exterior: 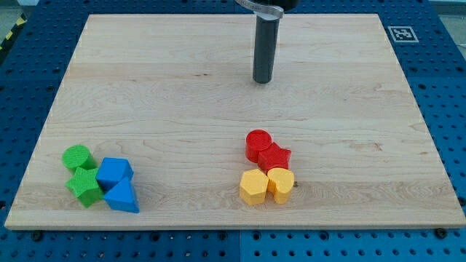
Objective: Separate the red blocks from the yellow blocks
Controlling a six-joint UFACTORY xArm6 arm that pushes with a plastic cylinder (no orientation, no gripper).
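Note:
Two red blocks sit at the view's lower middle-right: a red cylinder (258, 143) and a red star-like block (275, 156), touching each other. Right below them are a yellow hexagon block (253, 186) and a yellow heart-like block (281, 183), touching each other and the red ones. My tip (262, 80) is at the end of the dark rod near the view's top centre, well above the red and yellow cluster and apart from every block.
At the view's lower left are a green cylinder (77, 156), a green star-like block (84, 186), a blue block (113, 172) and a blue triangle block (121, 196). The wooden board (145, 87) is ringed by a blue pegboard; a marker tag (400, 33) is at top right.

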